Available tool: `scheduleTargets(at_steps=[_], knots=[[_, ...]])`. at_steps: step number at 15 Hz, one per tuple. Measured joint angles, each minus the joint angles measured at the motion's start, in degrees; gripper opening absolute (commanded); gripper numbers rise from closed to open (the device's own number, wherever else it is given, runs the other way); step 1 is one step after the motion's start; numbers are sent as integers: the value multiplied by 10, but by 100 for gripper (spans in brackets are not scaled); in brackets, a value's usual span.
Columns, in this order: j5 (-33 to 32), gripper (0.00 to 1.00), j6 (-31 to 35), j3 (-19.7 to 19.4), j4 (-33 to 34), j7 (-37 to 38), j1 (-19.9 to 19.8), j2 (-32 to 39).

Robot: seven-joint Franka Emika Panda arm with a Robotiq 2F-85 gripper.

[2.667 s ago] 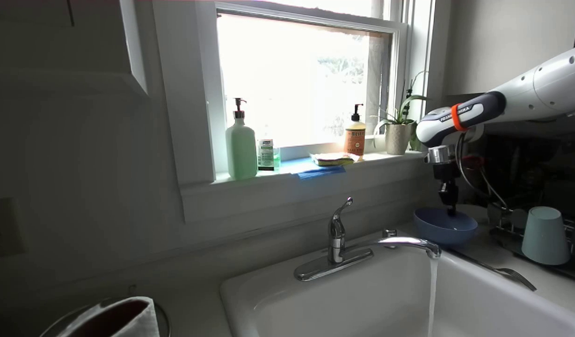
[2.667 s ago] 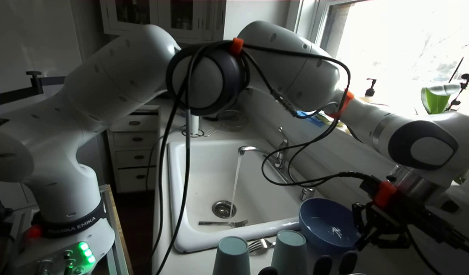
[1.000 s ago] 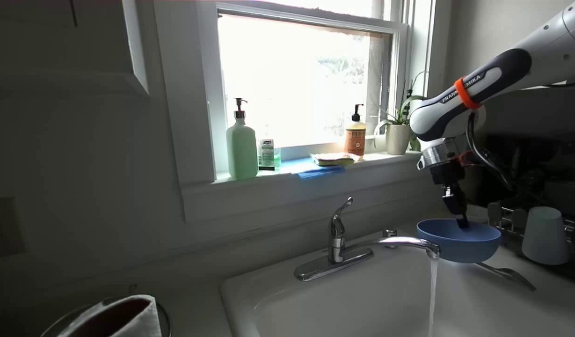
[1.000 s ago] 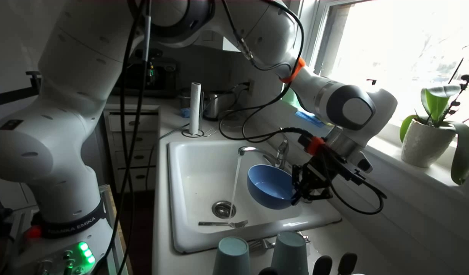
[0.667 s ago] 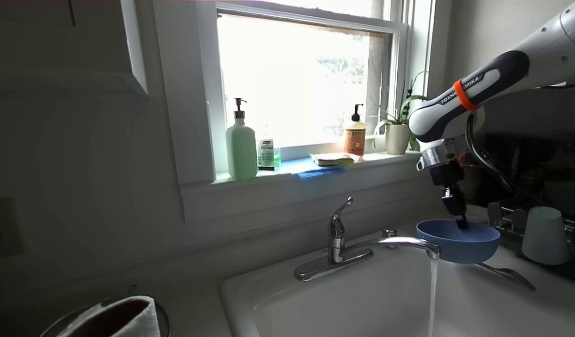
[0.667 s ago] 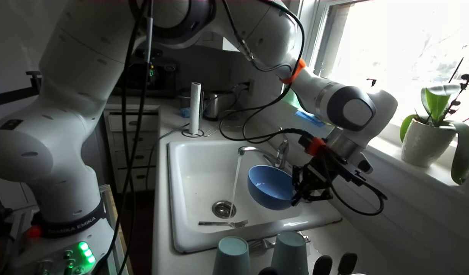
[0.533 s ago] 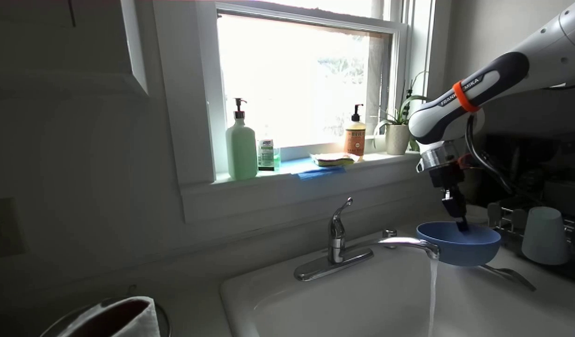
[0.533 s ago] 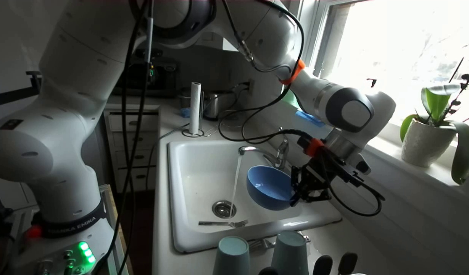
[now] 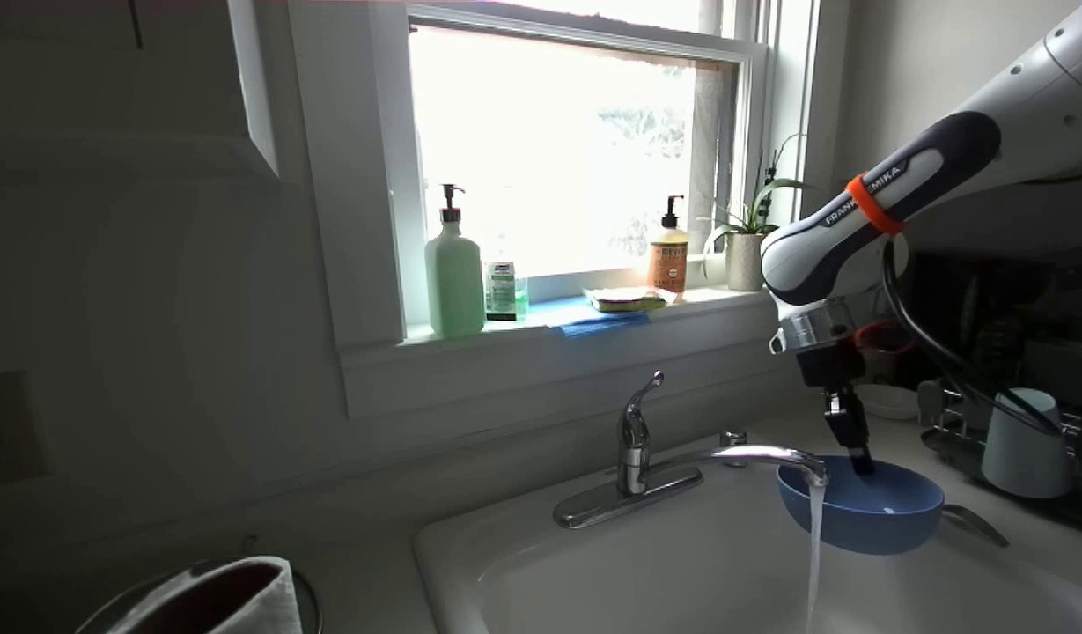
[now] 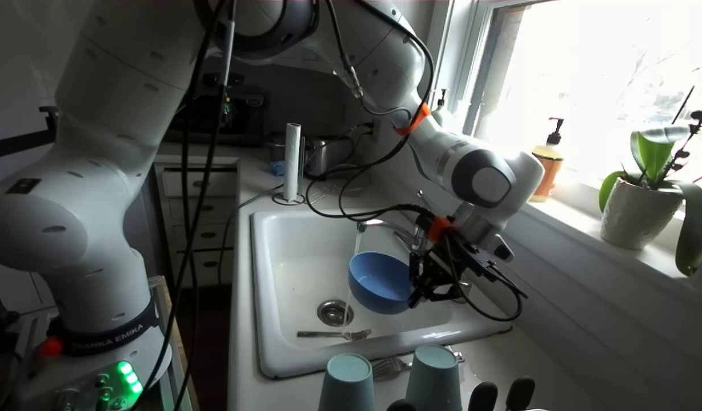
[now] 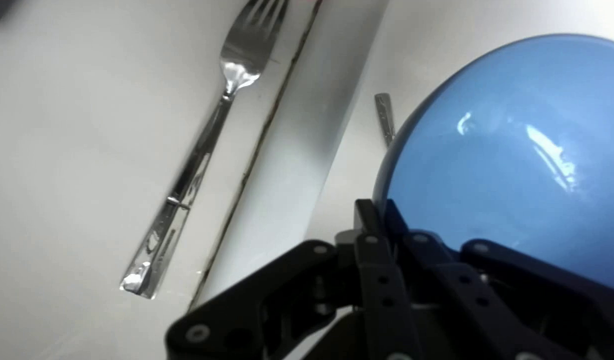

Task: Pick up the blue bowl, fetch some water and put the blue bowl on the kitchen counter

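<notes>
The blue bowl (image 9: 866, 528) hangs over the sink, lower than the faucet's spout and slightly tilted. It also shows in an exterior view (image 10: 379, 285) and in the wrist view (image 11: 501, 160). My gripper (image 11: 381, 215) is shut on its rim, one finger inside and one outside; the fingers also show in both exterior views (image 9: 860, 460) (image 10: 413, 298). The water stream (image 9: 814, 546) runs beside the bowl, passing in front of it in an exterior view, and reaches the sink. I cannot tell whether liquid is in the bowl. The kitchen counter (image 10: 510, 354) is pale and borders the sink.
The faucet (image 9: 761, 454) reaches over the sink (image 10: 293, 245). A fork (image 11: 207, 135) lies on the counter; another fork (image 10: 328, 334) lies in the sink. Light-blue cups (image 10: 346, 382) and a dish rack (image 9: 954, 414) stand beside it. The window sill (image 9: 541, 321) holds bottles and a plant.
The bowl was lifted off the counter at the sink's corner and carried over the sink. In the last half second, my gripper has moved it lower and closer to the water stream.
</notes>
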Motion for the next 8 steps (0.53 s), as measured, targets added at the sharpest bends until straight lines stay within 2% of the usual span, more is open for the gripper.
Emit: scheduleTargets(at_steps=[8], knots=[[0,1,57,5,-106,19,31,-73]])
